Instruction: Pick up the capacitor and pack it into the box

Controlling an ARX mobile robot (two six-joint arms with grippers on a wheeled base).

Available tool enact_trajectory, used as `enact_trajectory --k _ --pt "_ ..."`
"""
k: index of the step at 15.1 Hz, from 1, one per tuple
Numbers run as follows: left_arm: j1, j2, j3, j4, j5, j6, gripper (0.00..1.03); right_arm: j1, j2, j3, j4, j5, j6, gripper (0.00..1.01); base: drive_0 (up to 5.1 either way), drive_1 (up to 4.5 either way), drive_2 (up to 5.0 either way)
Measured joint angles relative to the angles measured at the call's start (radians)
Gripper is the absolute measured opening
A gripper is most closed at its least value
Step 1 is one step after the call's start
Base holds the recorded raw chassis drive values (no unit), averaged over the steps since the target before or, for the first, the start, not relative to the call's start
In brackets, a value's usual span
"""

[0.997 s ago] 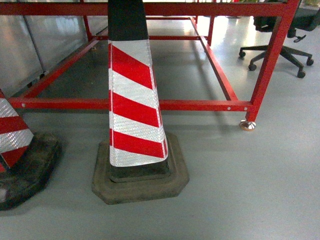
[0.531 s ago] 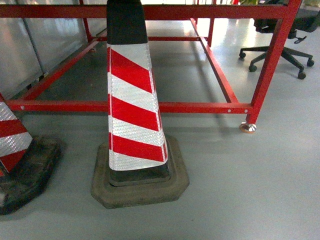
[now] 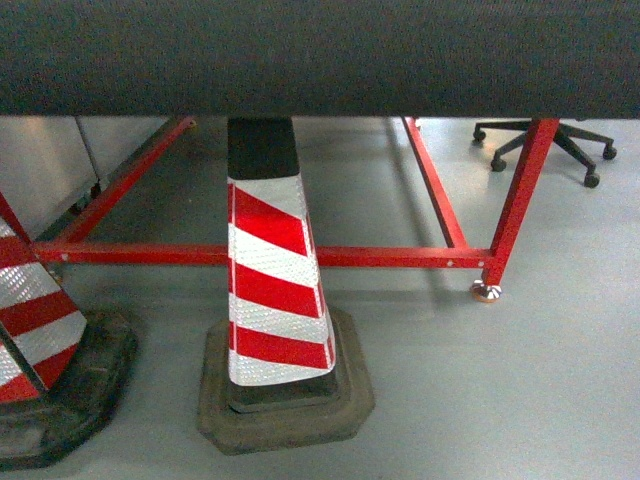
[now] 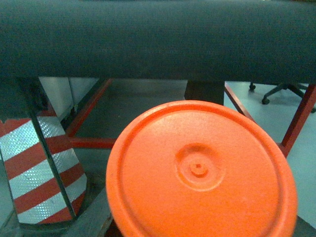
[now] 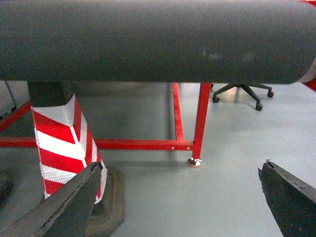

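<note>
A wide dark padded edge of the desk (image 3: 320,55) fills the top of every view. Under it stands a red metal frame (image 3: 300,256) on the grey floor (image 3: 520,400).

A tall cone with red and white stripes (image 3: 272,290) sits on a dark rubber base just in front of the frame's low bar. A second striped cone (image 3: 40,330) stands at the left edge. A black office chair (image 3: 545,140) on wheels is far back on the right.

In the left wrist view the big round orange capacitor fills the lower part, so close that the left gripper is hidden.

The right gripper (image 5: 182,197) is spread wide, with nothing between its two dark fingers (image 5: 69,202).

The box cannot be seen in any view.
</note>
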Motion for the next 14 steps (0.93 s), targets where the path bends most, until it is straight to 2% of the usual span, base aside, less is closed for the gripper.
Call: enact_trajectory --k 14 --pt "0.000 0.000 0.000 0.000 0.002 0.009 0.44 0.000 0.000 0.000 0.001 0.000 -0.001 0.98 0.0 4.01 -4.0"
